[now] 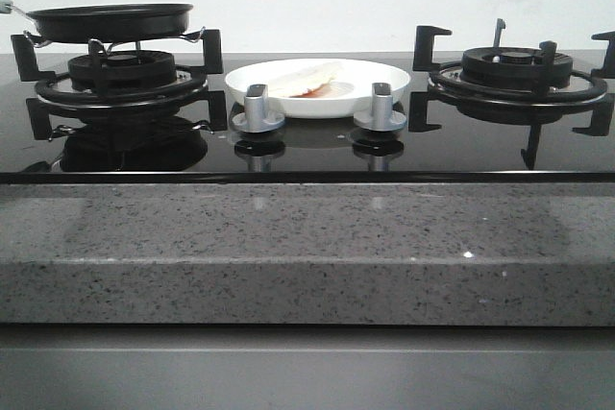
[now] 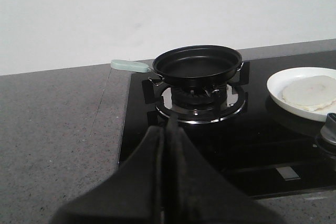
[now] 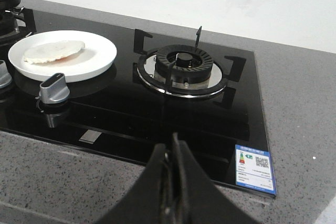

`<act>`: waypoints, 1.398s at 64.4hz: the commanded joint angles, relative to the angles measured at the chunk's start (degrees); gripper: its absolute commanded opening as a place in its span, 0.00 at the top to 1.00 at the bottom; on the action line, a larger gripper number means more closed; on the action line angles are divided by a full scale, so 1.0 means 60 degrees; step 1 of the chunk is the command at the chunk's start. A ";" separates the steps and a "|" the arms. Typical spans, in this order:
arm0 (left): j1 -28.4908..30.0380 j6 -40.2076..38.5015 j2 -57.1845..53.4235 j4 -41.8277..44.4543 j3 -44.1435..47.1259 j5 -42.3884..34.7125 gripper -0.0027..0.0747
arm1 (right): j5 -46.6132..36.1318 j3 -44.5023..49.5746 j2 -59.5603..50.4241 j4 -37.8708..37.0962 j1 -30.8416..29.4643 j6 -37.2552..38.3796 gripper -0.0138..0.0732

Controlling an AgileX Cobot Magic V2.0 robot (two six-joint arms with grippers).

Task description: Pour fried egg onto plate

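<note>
The white plate (image 1: 317, 84) sits on the black glass hob between the two burners. The pale fried egg (image 1: 306, 77) lies on it, flat, with a red yolk patch showing. Both also show in the left wrist view, plate (image 2: 281, 90) and egg (image 2: 308, 92), and in the right wrist view, plate (image 3: 97, 59) and egg (image 3: 52, 51). The black frying pan (image 1: 110, 21) stands empty on the left burner (image 1: 120, 79); it also shows in the left wrist view (image 2: 197, 62). My left gripper (image 2: 167, 129) is shut and empty, well short of the pan. My right gripper (image 3: 172, 148) is shut and empty short of the hob's front edge.
The pan's pale green handle (image 2: 129, 65) points away from the plate. Two silver knobs (image 1: 258, 108) (image 1: 381, 106) stand in front of the plate. The right burner (image 1: 516, 69) is bare. A speckled grey stone counter (image 1: 307, 237) surrounds the hob.
</note>
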 commanded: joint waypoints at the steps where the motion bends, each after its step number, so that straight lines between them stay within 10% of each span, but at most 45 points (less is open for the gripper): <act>1: -0.0067 -0.0077 0.0090 -0.0175 -0.0228 -0.0757 0.99 | -0.0841 -0.0234 0.0111 -0.0004 -0.0069 -0.0020 0.92; 80: -0.0067 -0.0095 0.0090 -0.0030 -0.0183 -0.0968 0.99 | -0.0841 -0.0234 0.0111 -0.0004 -0.0069 -0.0020 0.92; 90: -0.0067 -0.2650 0.0090 0.2106 -0.0177 -0.1271 0.99 | -0.0841 -0.0234 0.0111 -0.0004 -0.0069 -0.0020 0.92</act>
